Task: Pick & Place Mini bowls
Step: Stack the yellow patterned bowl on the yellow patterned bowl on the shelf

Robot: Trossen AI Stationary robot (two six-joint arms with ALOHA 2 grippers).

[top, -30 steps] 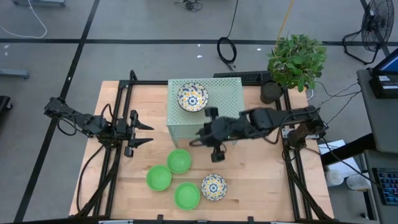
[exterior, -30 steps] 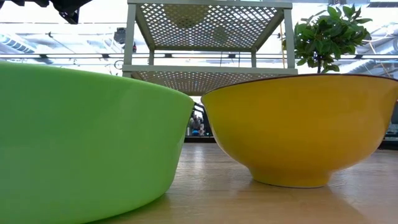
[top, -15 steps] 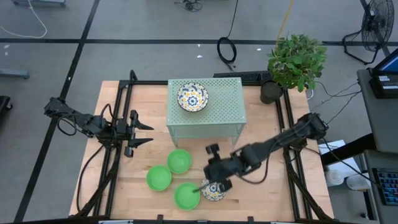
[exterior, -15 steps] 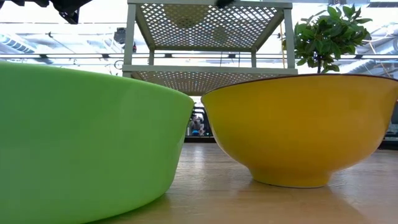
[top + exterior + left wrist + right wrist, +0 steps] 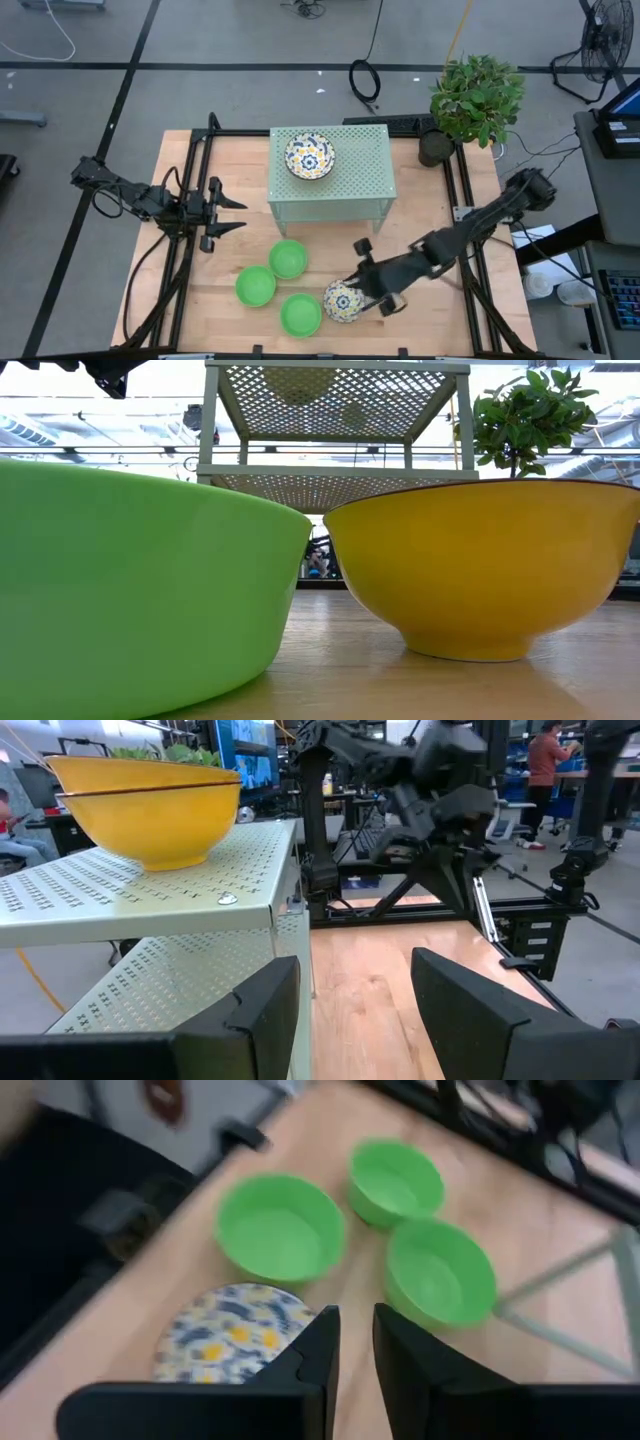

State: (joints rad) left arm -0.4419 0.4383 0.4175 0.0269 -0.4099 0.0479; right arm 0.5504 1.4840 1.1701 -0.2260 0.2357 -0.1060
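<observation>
Three green bowls (image 5: 287,258) clustered | right end effector (image 5: 352,291) beside floral bowl (image 5: 339,301)

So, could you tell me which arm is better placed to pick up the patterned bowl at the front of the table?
The right. Its gripper is right beside the patterned bowl, while the left gripper hangs open, apart from every bowl.

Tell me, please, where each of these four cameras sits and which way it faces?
High: overhead, straight down on table; both arms show.
Low: table-top height, level past a green bowl.
Left wrist: past open left gripper towards stand.
Right wrist: right gripper over floral bowl.
Shared: high and right wrist views show three green bowls.
</observation>
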